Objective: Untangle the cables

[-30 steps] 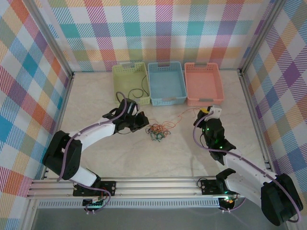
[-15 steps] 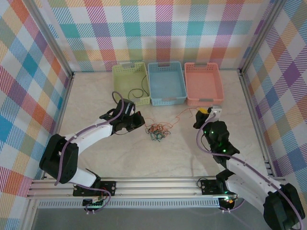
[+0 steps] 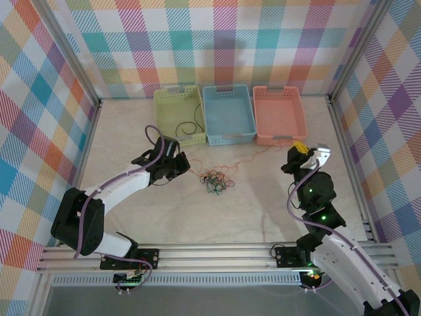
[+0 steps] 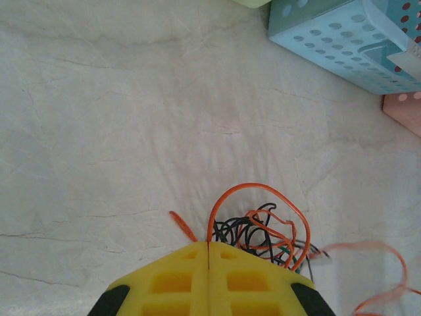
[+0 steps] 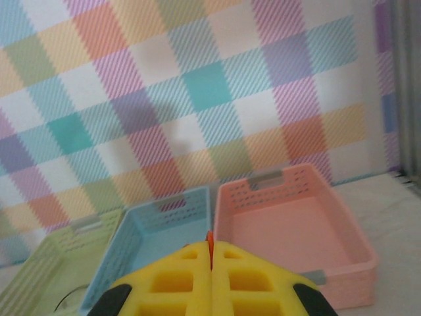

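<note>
Top external shows left claw (image 3: 186, 164) and right claw (image 3: 295, 147) clamped shut on orange cables (image 4: 256, 187), pile (image 3: 216, 180) on the table (image 3: 131, 131) mostly still knotted.

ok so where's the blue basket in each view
Top external: the blue basket sits in the centre, toward the back.
Left wrist: upper right corner, cut off by the frame edge.
Right wrist: lower left of centre.
Shared landmark: the pink basket right beside it, at and.
</note>
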